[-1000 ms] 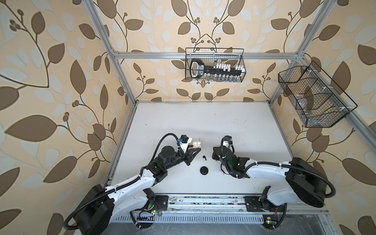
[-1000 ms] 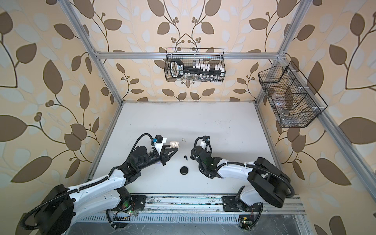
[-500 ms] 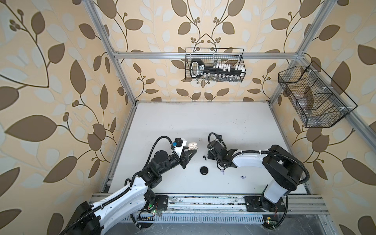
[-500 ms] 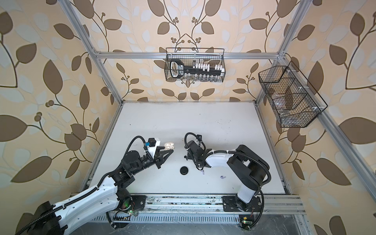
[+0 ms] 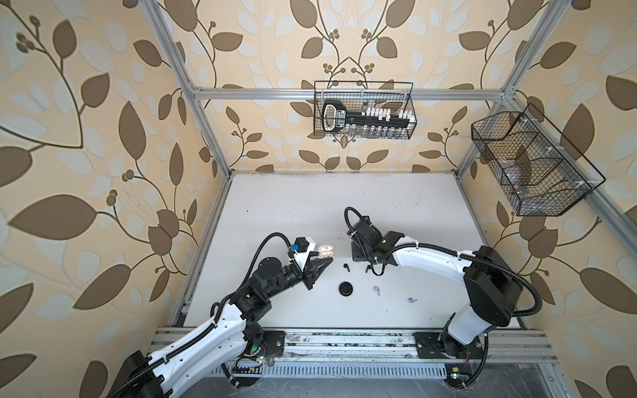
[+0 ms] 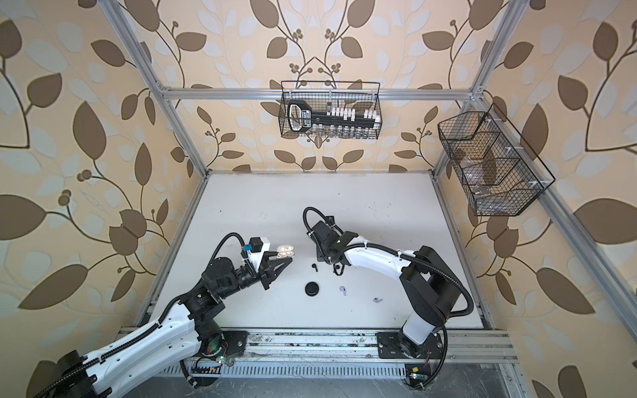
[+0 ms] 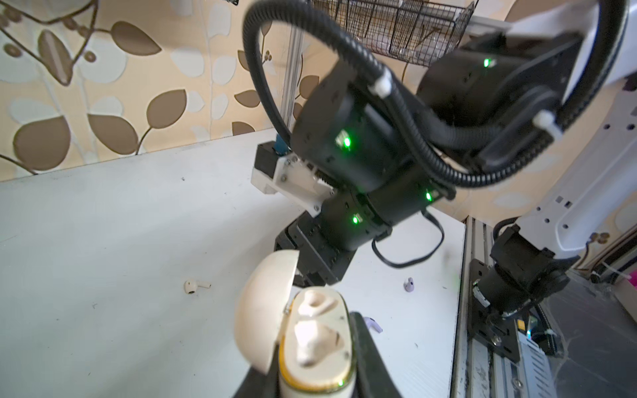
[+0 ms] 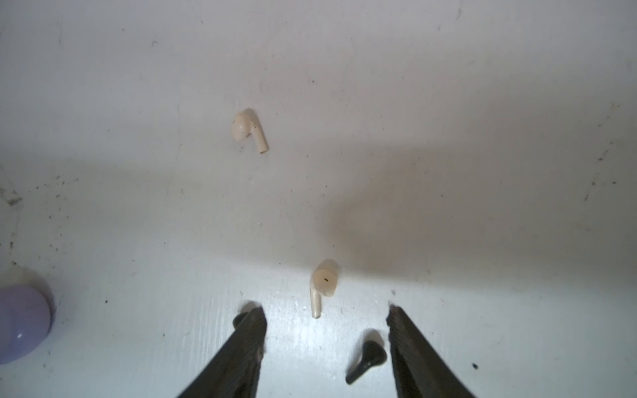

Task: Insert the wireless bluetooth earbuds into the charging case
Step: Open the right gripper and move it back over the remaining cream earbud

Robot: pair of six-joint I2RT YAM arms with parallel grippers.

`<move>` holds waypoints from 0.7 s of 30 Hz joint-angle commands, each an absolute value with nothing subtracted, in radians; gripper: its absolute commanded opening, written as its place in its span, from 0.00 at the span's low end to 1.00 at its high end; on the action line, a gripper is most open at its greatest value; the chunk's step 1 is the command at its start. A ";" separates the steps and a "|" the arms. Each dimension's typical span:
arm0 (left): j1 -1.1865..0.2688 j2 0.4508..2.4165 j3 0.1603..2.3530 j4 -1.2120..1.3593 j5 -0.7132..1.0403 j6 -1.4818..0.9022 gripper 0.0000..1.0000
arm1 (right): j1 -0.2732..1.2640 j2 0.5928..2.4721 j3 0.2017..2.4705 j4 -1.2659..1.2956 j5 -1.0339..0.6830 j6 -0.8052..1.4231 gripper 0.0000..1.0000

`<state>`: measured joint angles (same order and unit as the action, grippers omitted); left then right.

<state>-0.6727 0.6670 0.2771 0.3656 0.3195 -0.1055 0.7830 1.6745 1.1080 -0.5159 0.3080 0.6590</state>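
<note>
Progress so far?

None seated, I'd say: the white case point(image 7: 315, 341), lid up, is pinched in the left tool point(image 5: 322, 263), and both sockets point(image 7: 316, 304) look bare.

And the earbuds?

Those I see lie on the counter point(image 5: 293, 206). The right tool point(image 8: 324, 313) hangs spread. The nearer white earbud point(image 8: 324, 279) lies just off its tips, in line with the gap, a black earbud point(image 8: 368, 358) under the gap, the farther white earbud point(image 8: 246, 127) well ahead. Two lavender earbuds point(image 5: 376, 290) lie well apart from it.
</note>
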 commanded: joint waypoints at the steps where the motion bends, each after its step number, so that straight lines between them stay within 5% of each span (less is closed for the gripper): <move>1: -0.666 0.649 0.287 0.300 0.373 -0.012 0.00 | 0.739 1.750 1.150 -0.719 0.233 0.526 0.55; 21: -0.666 0.675 0.283 0.272 0.439 0.078 0.00 | 0.715 1.814 1.237 -0.742 0.112 0.436 0.57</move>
<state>-0.6727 0.6827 0.2768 0.2424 0.4149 0.0521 0.7132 1.8301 1.1995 -0.7189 0.1303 0.4473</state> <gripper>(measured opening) 0.250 0.564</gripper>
